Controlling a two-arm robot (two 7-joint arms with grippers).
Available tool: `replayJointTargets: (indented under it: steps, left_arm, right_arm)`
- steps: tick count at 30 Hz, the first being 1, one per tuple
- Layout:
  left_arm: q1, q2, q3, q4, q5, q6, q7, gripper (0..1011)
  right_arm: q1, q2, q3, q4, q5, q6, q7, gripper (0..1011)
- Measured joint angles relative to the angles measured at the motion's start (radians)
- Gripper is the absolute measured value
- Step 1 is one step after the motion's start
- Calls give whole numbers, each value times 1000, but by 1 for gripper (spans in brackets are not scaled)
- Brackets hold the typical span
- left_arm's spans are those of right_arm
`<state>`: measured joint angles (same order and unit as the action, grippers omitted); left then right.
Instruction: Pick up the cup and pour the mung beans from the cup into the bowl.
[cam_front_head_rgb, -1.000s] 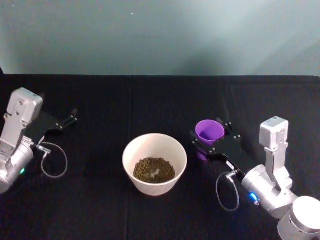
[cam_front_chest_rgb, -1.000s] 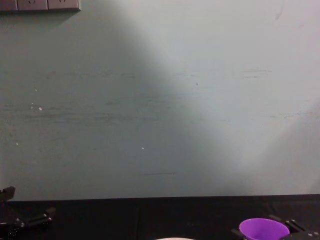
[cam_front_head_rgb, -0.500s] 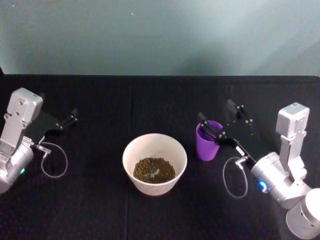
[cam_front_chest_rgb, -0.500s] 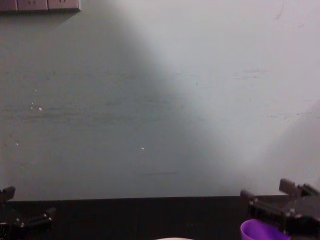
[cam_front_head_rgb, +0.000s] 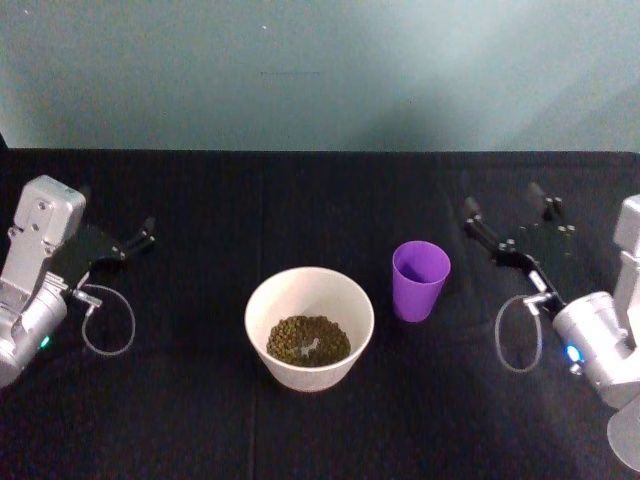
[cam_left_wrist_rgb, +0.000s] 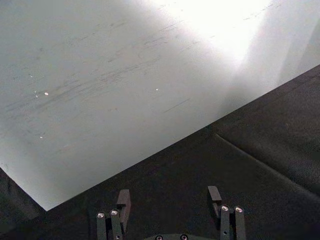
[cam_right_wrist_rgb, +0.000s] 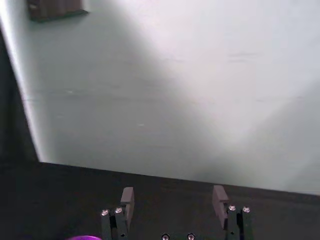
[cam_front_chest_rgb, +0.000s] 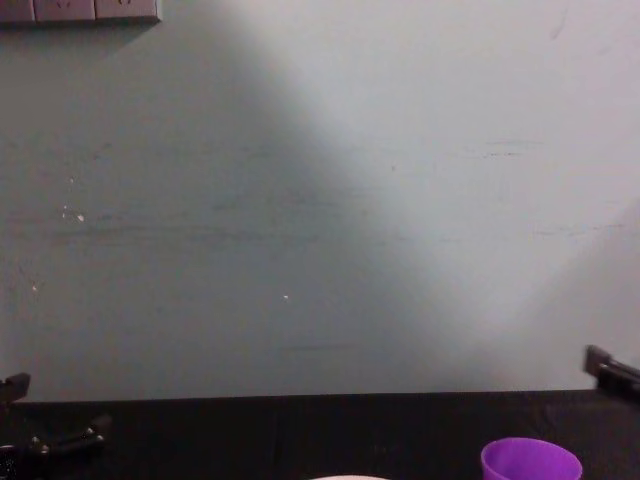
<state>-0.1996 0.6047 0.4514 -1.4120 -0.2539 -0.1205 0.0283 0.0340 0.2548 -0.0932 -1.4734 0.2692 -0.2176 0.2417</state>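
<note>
The purple cup (cam_front_head_rgb: 420, 281) stands upright on the black table, right of the white bowl (cam_front_head_rgb: 309, 377); its inside looks bare. Mung beans (cam_front_head_rgb: 309, 340) lie in the bowl's bottom. My right gripper (cam_front_head_rgb: 503, 201) hovers open to the right of the cup, apart from it, nothing between its fingers. The right wrist view shows that gripper (cam_right_wrist_rgb: 173, 196) open, with a sliver of the cup (cam_right_wrist_rgb: 82, 238) off to one side. In the chest view the cup (cam_front_chest_rgb: 530, 463) sits low at the right and one right fingertip (cam_front_chest_rgb: 603, 362) pokes in. My left gripper (cam_front_head_rgb: 116, 216) is parked open at the far left.
A black cloth covers the table (cam_front_head_rgb: 200, 200) up to a pale green wall (cam_front_head_rgb: 320, 70). Cable loops (cam_front_head_rgb: 518, 335) hang from both wrists. Open cloth lies between the bowl and the left arm and behind the cup.
My right gripper set the cup down, opened, and drew back to the right and away from it. The cup now stands free. The left arm stayed still.
</note>
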Motion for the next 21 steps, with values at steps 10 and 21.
replayJointTargets:
  steps: [10,21]
  left_arm:
    - [0,0,0,0,0,0,0,1000]
    - [0,0,0,0,0,0,0,1000]
  right_arm:
    - [0,-3,20,34,-77,51,-45,1003]
    - [3,-5,11,42,-127,78,-52,1003]
